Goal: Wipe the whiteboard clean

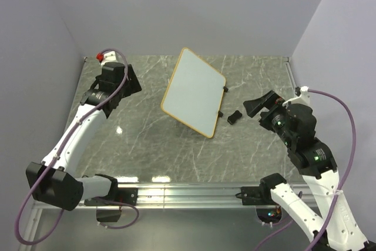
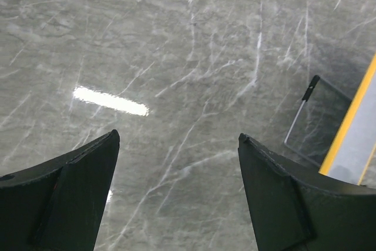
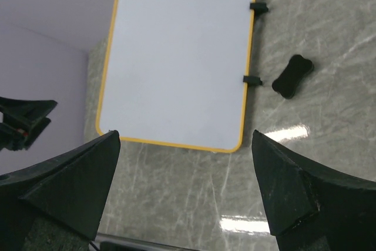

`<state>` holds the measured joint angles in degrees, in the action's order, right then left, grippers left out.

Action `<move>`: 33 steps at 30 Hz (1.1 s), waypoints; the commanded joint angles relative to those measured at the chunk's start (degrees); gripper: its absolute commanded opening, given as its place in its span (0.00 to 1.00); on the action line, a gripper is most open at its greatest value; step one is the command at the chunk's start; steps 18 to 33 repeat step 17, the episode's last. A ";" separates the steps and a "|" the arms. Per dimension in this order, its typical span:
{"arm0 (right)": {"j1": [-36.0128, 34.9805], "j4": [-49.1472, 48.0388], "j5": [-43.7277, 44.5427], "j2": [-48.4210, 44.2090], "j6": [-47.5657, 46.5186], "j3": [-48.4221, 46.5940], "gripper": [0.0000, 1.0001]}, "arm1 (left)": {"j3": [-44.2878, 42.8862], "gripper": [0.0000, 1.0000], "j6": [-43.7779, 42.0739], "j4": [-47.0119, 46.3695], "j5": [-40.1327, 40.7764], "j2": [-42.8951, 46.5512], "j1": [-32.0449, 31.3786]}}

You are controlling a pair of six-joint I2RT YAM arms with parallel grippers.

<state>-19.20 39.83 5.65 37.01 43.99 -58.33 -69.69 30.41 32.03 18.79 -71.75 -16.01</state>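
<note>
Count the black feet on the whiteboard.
2. Both sit on the whiteboard edge facing the eraser: one foot near a corner, the other foot nearest the eraser. Any underneath would be hidden.

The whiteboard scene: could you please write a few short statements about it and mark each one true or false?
1. The whiteboard lies on the table, touched by neither gripper. True.
2. The small black block lies on top of the whiteboard. False: it lies on the table, beside the board's edge that carries the black feet.
3. The right gripper is shut on the block. False: its jaws stand open and hold nothing.
4. The left gripper is open above bare table. True.
</note>
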 commanded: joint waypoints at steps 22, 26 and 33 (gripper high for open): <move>-0.13 5.51 -9.08 -4.14 -7.61 -1.53 0.99 | -10.89 0.89 5.18 9.18 -7.80 -2.52 0.45; -0.13 5.51 -9.08 -4.14 -7.61 -1.53 0.99 | -10.89 0.89 5.18 9.18 -7.80 -2.52 0.45; -0.13 5.51 -9.08 -4.14 -7.61 -1.53 0.99 | -10.89 0.89 5.18 9.18 -7.80 -2.52 0.45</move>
